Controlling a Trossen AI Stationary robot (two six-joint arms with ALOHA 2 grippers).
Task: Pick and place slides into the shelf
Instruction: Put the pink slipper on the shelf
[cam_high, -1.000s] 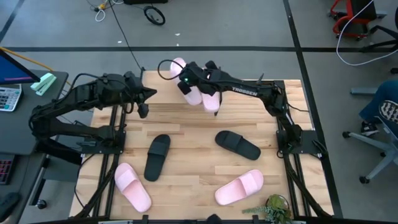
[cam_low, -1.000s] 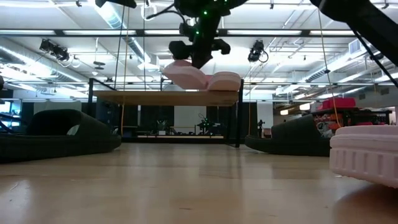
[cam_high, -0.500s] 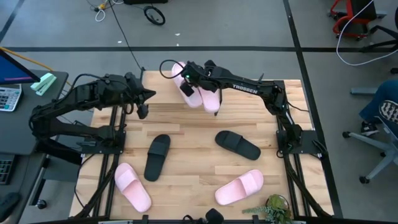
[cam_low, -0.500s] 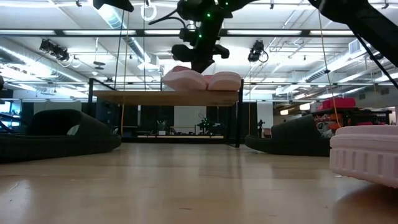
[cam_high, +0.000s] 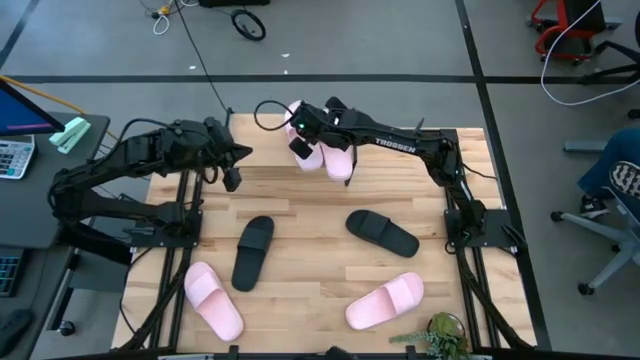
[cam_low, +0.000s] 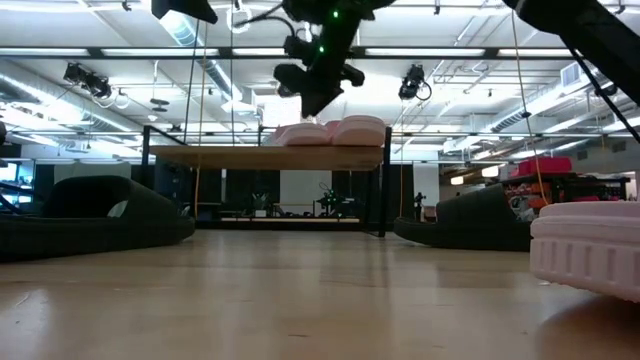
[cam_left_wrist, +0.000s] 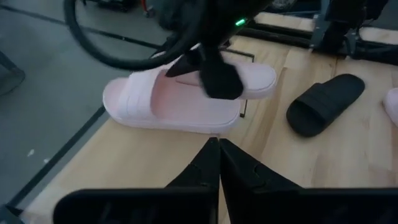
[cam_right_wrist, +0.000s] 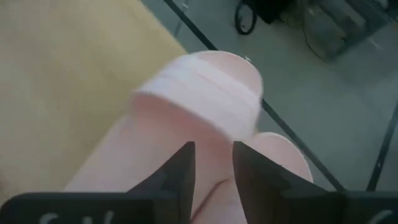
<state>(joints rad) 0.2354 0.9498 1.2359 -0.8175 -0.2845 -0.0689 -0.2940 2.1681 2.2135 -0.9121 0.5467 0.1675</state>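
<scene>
Two pale pink slides lie side by side on the shelf's wooden top board at the table's far edge. My right gripper hovers open just above the left one, its fingers apart over the slide's sole behind the strap. It also shows in the low view. My left gripper hangs shut over the table's left side, holding nothing. Two black slides and two more pink ones lie flat on the table.
A small green plant stands at the table's near right corner. Bare wood lies between the black slides and the shelf. The left wrist view sees the right gripper over the pink slide, and one black slide.
My right gripper has opened and let go of the pink slide, turning a little at the wrist. The slide, which was tilted with one end raised, now lies flat on the shelf's top board beside the other pink slide.
</scene>
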